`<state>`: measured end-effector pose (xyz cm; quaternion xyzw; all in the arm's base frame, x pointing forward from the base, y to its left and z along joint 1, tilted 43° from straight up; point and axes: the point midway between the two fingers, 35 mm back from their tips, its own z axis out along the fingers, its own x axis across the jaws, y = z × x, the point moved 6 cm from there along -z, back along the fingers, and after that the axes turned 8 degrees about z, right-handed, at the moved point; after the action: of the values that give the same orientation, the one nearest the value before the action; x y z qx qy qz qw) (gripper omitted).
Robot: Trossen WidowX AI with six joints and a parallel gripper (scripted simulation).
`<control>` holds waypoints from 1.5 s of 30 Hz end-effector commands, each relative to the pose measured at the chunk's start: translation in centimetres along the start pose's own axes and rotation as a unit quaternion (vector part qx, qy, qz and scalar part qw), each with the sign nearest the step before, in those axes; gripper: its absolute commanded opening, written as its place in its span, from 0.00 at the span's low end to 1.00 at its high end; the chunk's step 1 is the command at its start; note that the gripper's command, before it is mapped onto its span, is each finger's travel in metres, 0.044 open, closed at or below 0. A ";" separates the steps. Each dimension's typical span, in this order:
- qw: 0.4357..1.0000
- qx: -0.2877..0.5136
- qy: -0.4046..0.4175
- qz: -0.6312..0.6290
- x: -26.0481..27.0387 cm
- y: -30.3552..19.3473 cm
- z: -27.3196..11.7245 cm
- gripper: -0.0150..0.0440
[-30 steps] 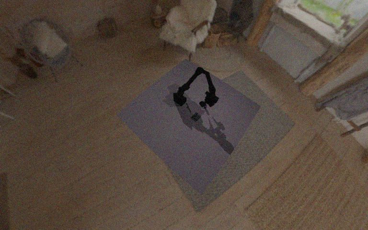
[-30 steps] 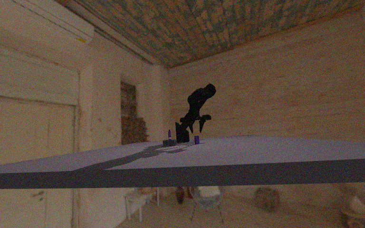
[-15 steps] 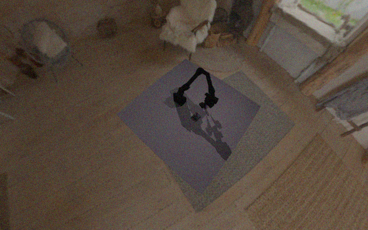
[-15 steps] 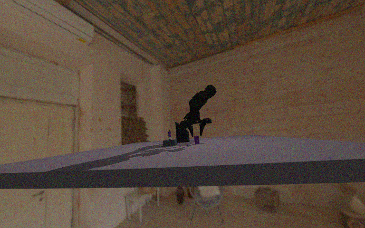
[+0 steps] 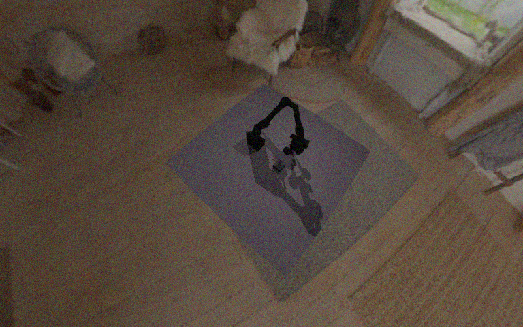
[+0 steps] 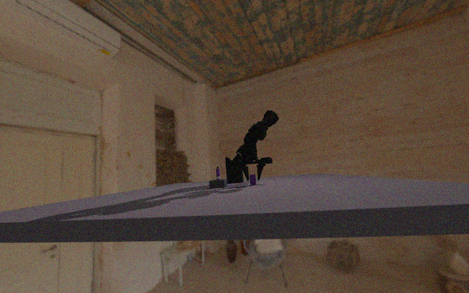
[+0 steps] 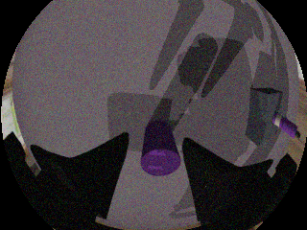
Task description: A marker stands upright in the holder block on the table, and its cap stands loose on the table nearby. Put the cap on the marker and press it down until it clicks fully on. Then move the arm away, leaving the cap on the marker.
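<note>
Purple cap point(image 7: 159, 148) sits between my spread, empty end effector point(image 7: 156, 167); next I lower and pinch it, mid-tabletop point(image 6: 311, 193).

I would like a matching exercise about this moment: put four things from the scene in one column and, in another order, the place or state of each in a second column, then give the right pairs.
Things:
1. purple cylindrical cap
2. purple marker
3. dark grey holder block
4. black parallel-jaw gripper

Places or states:
A. lies flat on the table, bearing another thing
B. open, just above the cap, holding nothing
C. stands loose on the table
D. stands upright, uncapped

Pairs: 1-C, 2-D, 3-A, 4-B
</note>
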<state>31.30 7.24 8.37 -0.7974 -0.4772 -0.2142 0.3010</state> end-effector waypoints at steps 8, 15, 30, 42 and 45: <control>1.000 0.002 -0.001 0.006 -0.3 -0.1 0.9 0.48; 1.000 0.002 -0.001 0.006 -0.2 -0.2 0.9 0.40; 1.000 -0.009 -0.002 -0.003 -0.1 0.4 -1.9 0.25; 1.000 0.000 -0.002 0.005 -0.2 0.0 -4.8 0.25; 1.000 0.002 -0.002 0.005 -0.2 -0.1 -5.2 0.25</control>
<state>30.80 4.05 11.19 -0.8023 -0.4718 -0.2038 0.3035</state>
